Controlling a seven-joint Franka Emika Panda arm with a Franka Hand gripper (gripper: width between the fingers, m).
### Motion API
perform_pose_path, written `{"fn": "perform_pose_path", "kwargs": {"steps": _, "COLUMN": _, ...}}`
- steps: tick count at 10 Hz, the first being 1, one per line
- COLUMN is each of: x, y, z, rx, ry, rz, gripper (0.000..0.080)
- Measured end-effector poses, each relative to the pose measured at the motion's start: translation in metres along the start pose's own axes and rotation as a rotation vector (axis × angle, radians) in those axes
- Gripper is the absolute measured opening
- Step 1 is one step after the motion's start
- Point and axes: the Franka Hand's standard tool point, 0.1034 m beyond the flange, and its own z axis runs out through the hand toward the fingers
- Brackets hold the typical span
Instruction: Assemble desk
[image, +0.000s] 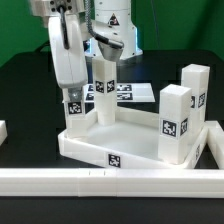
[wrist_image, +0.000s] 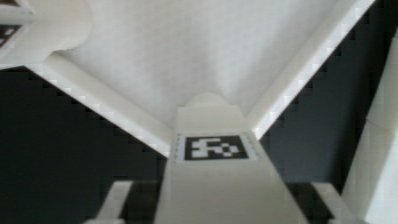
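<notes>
At the exterior view's left, the gripper (image: 72, 88) pinches a tagged leg (image: 73, 105) over the tabletop's (image: 125, 130) near-left corner. A second leg (image: 104, 88) stands upright mid-frame, seemingly installed. Right, two legs (image: 176, 122) (image: 194, 88) stand upright in the tabletop's corners; little seems left.

The tabletop (image: 135, 130) and its legs (image: 174, 122) were white, bearing black-and-white square tags (image: 168, 127); the table (image: 25, 85) was black
</notes>
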Motion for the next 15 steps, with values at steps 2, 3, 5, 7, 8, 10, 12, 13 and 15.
{"fn": "perform_pose_path", "kwargs": {"steps": 2, "x": -0.0003, "y": 0.0009, "z": 0.0005, "rx": -0.005, "ry": 0.000, "rz": -0.058, "gripper": 0.0535}}
{"fn": "perform_pose_path", "kwargs": {"steps": 3, "x": -0.0008, "y": 0.0008, "z": 0.0002, "rx": -0.005, "ry": 0.000, "rz": -0.090, "gripper": 0.0535}}
{"fn": "perform_pose_path", "kwargs": {"steps": 5, "x": -0.0016, "y": 0.0006, "z": -0.0012, "rx": -0.022, "ry": 0.021, "rz": -0.363, "gripper": 0.0644}}
{"fn": "perform_pose_path", "kwargs": {"steps": 7, "x": -0.0009, "y": 0.0010, "z": -0.0008, "rx": -0.025, "ry": 0.019, "rz": -0.524, "gripper": 0.0648}}
{"fn": "perform_pose_path", "kwargs": {"steps": 8, "x": -0.0008, "y": 0.0011, "z": -0.0007, "rx": -0.026, "ry": 0.018, "rz": -0.583, "gripper": 0.0648}}
{"fn": "perform_pose_path", "kwargs": {"steps": 10, "x": -0.0003, "y": 0.0029, "z": 0.0002, "rx": -0.058, "ry": 0.035, "rz": -0.814, "gripper": 0.0648}}
{"fn": "perform_pose_path", "kwargs": {"steps": 12, "x": -0.0023, "y": 0.0035, "z": -0.0002, "rx": -0.063, "ry": 0.043, "rz": -1.002, "gripper": 0.0648}}
{"fn": "perform_pose_path", "kwargs": {"steps": 13, "x": -0.0033, "y": 0.0040, "z": -0.0012, "rx": -0.066, "ry": 0.044, "rz": -1.159, "gripper": 0.0648}}
{"fn": "perform_pose_path", "kwargs": {"steps": 15, "x": -0.0006, "y": 0.0043, "z": -0.0021, "rx": -0.068, "ry": 0.043, "rz": -1.311, "gripper": 0.0648}}
